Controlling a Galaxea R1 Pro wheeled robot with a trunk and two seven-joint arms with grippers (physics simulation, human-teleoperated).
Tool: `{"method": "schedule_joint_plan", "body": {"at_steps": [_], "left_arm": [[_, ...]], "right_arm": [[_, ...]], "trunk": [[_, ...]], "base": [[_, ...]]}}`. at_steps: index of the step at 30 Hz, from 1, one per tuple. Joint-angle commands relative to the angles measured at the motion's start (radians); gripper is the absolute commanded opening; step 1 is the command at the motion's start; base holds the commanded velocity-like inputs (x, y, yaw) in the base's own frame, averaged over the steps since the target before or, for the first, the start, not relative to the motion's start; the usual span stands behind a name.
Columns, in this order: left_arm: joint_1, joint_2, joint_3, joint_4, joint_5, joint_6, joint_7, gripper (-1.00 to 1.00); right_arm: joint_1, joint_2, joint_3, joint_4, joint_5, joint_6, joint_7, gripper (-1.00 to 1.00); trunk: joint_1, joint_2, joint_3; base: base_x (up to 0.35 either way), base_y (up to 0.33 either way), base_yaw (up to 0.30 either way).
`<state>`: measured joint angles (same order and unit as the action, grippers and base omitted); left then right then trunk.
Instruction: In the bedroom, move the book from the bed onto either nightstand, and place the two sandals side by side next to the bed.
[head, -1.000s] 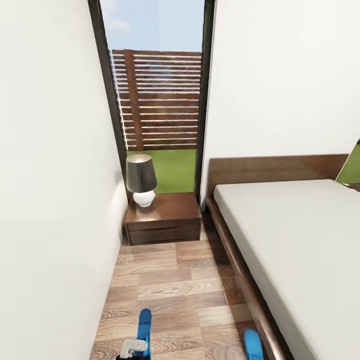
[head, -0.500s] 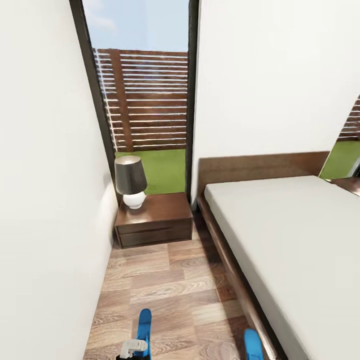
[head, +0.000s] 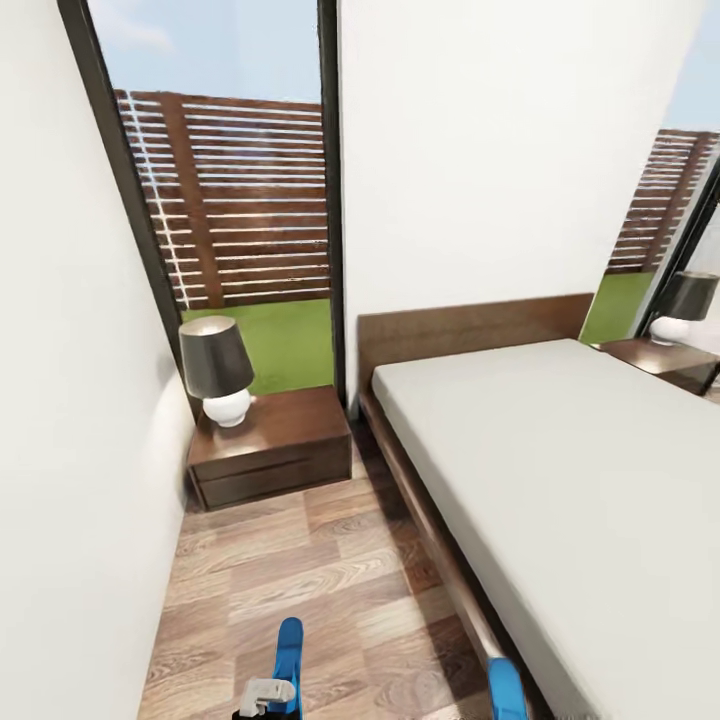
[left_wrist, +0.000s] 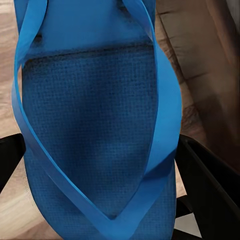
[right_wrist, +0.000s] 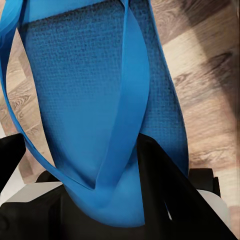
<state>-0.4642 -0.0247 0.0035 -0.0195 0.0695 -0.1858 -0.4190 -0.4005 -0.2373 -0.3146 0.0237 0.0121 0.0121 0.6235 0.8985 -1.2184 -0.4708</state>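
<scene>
Each gripper holds one bright blue sandal. In the left wrist view my left gripper (left_wrist: 100, 165) is shut on a sandal (left_wrist: 90, 100), with black fingers (left_wrist: 210, 185) at both of its sides. My right gripper (right_wrist: 82, 165) is shut on the other sandal (right_wrist: 95, 95). Low in the head view, the left sandal (head: 288, 655) hangs over the wood floor and the right sandal (head: 506, 690) hangs by the bed frame. The bed (head: 560, 450) with its bare pale mattress lies to the right. One nightstand (head: 275, 455) stands by the glass door. The book is out of view.
A dark-shaded lamp (head: 215, 370) stands on the near nightstand. A second nightstand (head: 660, 358) with a lamp (head: 685, 305) is beyond the bed's far side. A white wall (head: 70, 450) closes the left, leaving a narrow strip of plank floor (head: 300, 570) along the bed.
The whole head view has swung to the right, so the near nightstand sits further left in the picture and the far nightstand has come into view. Both sandals stay held in the same places.
</scene>
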Motion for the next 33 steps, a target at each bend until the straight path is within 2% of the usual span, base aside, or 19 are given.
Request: {"method": "schedule_joint_plan", "body": {"at_steps": [1, 12, 23, 33], "left_arm": [[-0.001, 0.0, 0.0, 0.001, 0.007, -0.001, -0.004, -1.0], [-0.001, 0.0, 0.0, 0.001, 0.007, -0.001, -0.004, -1.0], [-0.001, 0.0, 0.0, 0.001, 0.007, -0.001, -0.004, -1.0], [-0.001, 0.0, 0.0, 0.001, 0.007, -0.001, -0.004, -1.0]], "right_arm": [[-0.001, 0.0, -0.006, 0.002, -0.001, 0.003, 0.004, -1.0], [-0.001, 0.0, -0.006, 0.002, -0.001, 0.003, 0.004, -1.0], [-0.001, 0.0, -0.006, 0.002, -0.007, 0.003, 0.004, -1.0], [-0.001, 0.0, -0.006, 0.002, -0.001, 0.004, 0.004, -1.0]], "trunk": [[0.0, -0.001, -0.001], [0.0, -0.001, -0.001], [0.0, -0.001, -0.001], [0.0, -0.001, -0.001]], "base": [[0.0, 0.0, -0.268], [0.0, 0.0, -0.262], [0.0, 0.0, -0.059], [0.0, 0.0, -0.283]]}}
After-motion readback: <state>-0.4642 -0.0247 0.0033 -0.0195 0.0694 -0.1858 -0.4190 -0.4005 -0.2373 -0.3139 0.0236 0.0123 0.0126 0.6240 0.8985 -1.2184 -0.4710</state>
